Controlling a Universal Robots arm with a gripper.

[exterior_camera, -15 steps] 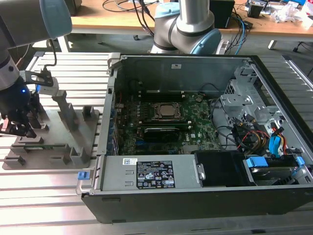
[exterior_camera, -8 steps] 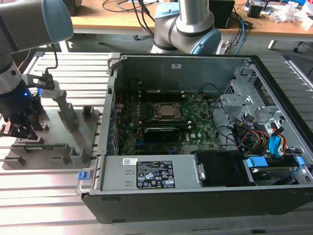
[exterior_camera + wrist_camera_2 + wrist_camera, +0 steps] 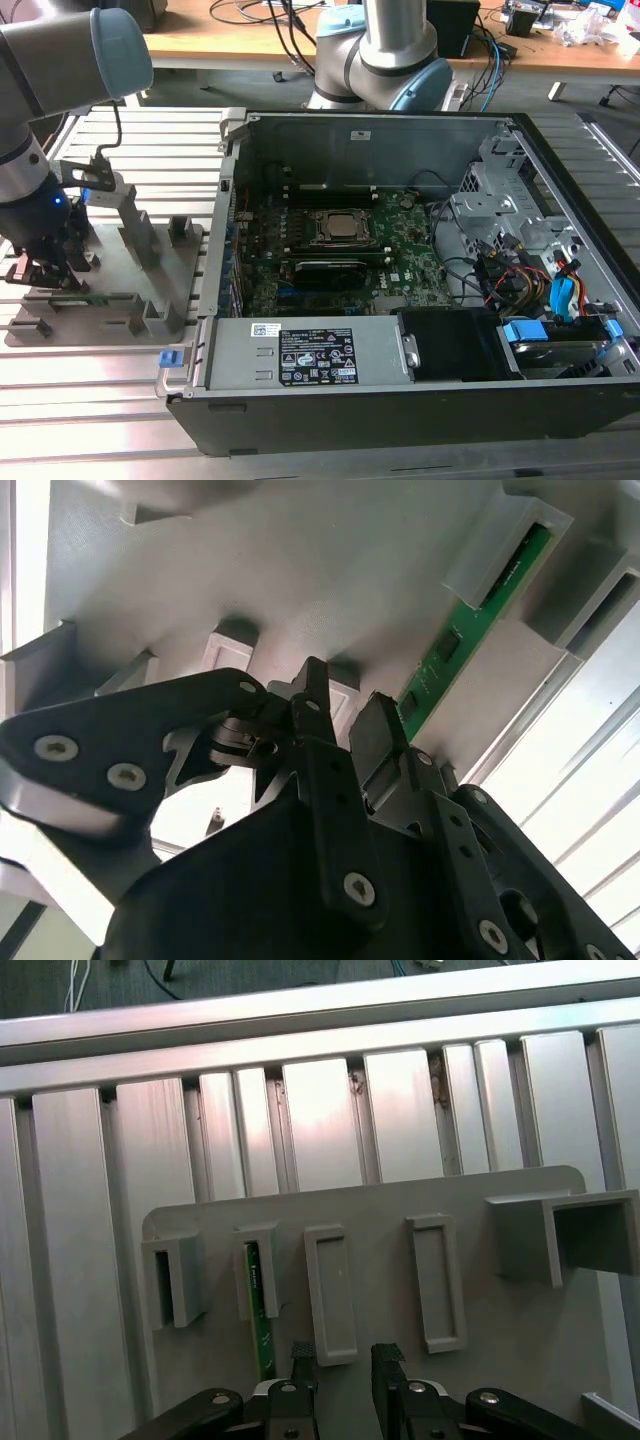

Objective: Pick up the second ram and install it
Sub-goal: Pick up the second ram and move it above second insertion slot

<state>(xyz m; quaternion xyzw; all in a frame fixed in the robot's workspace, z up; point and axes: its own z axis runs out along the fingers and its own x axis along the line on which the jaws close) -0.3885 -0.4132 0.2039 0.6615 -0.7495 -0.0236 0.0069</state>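
**Second ram in its tray slot, fingers apart and empty**

Your second ram (image 3: 262, 1310) sits in a slot of the grey holder tray (image 3: 520, 1350), one end tucked into a tray bracket. Your gripper (image 3: 345, 1360) hovers close over the tray, its fingers (image 3: 303, 1358) apart and gripping nothing. The ram lies just beside them, not between. The open computer case (image 3: 400, 140) stands just beside the tray, toward the exterior view's right.

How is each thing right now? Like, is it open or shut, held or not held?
gripper: open, holding nothing, low over the grey tray.
second ram: standing on edge in a tray slot, not gripped.
grey tray: lying flat, holding the ram.
computer case: open, side cover off.
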